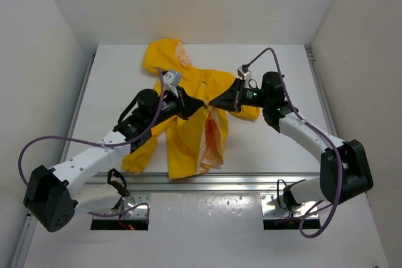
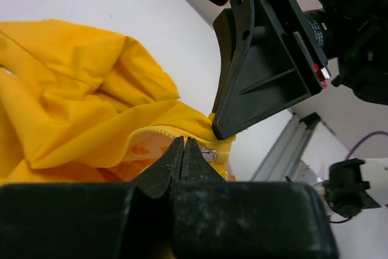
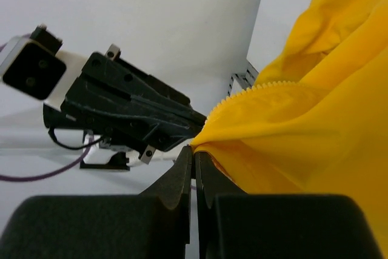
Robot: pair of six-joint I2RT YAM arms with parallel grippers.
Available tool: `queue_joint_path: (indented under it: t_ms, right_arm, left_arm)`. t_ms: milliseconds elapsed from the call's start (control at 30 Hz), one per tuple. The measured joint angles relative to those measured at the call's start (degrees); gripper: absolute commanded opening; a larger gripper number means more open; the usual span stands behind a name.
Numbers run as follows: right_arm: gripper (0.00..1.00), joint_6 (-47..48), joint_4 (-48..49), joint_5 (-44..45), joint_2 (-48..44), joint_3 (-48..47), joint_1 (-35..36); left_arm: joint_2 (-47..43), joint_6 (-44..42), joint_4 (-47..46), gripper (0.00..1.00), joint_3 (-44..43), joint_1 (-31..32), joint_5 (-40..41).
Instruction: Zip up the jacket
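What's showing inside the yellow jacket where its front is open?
Inside the jacket, a strip of pale, orange-printed lining shows between the front edges. Yellow fabric covers the rest of the inside, so nothing more can be seen.

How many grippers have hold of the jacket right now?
2. The left gripper and right gripper both pinch the jacket at its open front edge, jaws shut, tips almost meeting.

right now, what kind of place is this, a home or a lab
Most likely a robot lab work cell, not a home: a left arm and right arm bolted at a white table, plain white walls boxing it in, an aluminium rail along the near edge.
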State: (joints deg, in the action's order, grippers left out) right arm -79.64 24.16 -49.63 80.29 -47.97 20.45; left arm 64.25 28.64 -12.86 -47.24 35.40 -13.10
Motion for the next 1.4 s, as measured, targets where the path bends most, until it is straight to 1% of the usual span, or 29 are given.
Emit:
queue_joint_path:
  t_ms: [167, 333, 467, 567, 600, 633, 667, 700, 767, 800, 833, 967, 1067, 1133, 1167, 1267, 1300, 1400]
  right_arm:
    - [0.00, 3.0, -1.2, -3.7, -2.5, 1.8, -1.9]
    - [0.00, 8.3, -6.1, -6.8, -5.0, 1.8, -3.6]
    - [0.00, 13.5, -11.6, -8.3, -6.4, 1.8, -4.9]
    - [0.00, 16.5, -16.2, -13.2, -8.4, 1.8, -6.3]
    - [0.03, 17.2, -16.8, -14.3, -9.2, 1.8, -6.5]
    - [0.23, 17.7, -17.0, -15.1, -9.8, 1.8, -6.5]
    - [0.27, 17.6, -17.0, -15.4, -10.2, 1.8, -6.5]
    - [0.35, 17.5, -16.6, -15.5, -10.3, 1.7, -6.4]
    - [0.41, 15.4, -14.6, -15.4, -10.1, 1.7, -5.9]
    - [0.51, 13.4, -12.5, -14.9, -9.9, 1.7, -5.4]
    - [0.57, 11.6, -10.4, -14.4, -9.6, 1.7, -5.0]
    - [0.65, 5.9, -4.3, -11.4, -8.4, 1.4, -1.4]
    - [0.67, 3.4, -2.4, -9.0, -6.6, -0.8, 2.5]
    - [0.70, 2.3, -1.3, -7.8, -4.8, -2.6, 4.9]
    - [0.68, 2.2, -1.1, -7.3, -3.8, -3.5, 5.9]
    - [0.66, 2.3, -2.3, -5.1, -1.1, -5.2, 8.1]
    - [0.64, 2.8, -3.7, -4.1, -0.6, -5.2, 8.3]
    - [0.64, 6.7, -10.5, 0.9, -0.4, -5.2, 9.1]
  left_arm:
    - [1.8, 5.0, -7.0, 0.00, 2.4, -0.2, -3.8]
    - [3.7, 7.1, -11.5, 0.00, 2.9, -0.2, -5.4]
    - [5.4, 6.8, -13.3, 0.00, 3.1, 0.3, -4.3]
    - [6.4, 4.8, -12.8, 0.00, 3.6, -0.8, 1.4]
    - [7.0, 4.3, -12.1, 0.00, 3.7, -1.4, 3.2]
    - [7.4, 4.2, -11.5, 0.00, 3.7, -2.0, 4.7]
    - [7.7, 4.0, -10.9, 0.00, 3.7, -2.3, 5.8]
    - [7.7, 3.9, -10.2, 0.00, 3.7, -2.4, 6.7]
    - [7.6, 4.0, -9.7, 0.00, 3.7, -2.4, 7.6]
    - [7.6, 4.0, -9.5, 0.00, 3.7, -2.4, 8.0]
    - [7.6, 4.0, -9.3, 0.00, 3.6, -2.4, 8.5]
    - [7.6, 4.0, -7.5, 0.00, 3.3, -2.4, 10.2]
    - [7.6, 4.1, -6.3, 0.00, 2.5, -2.4, 11.1]
    - [7.6, 4.3, -5.8, 0.00, 1.7, -2.4, 11.4]
    - [7.6, 4.4, -5.7, 0.00, 1.2, -2.4, 11.5]
    - [7.6, 4.6, -5.3, 0.00, -0.3, -2.5, 12.1]
    - [7.6, 4.8, -5.2, 0.00, -0.8, -2.5, 12.2]
    - [7.5, 5.4, -4.2, 0.00, -2.1, -2.6, 12.3]
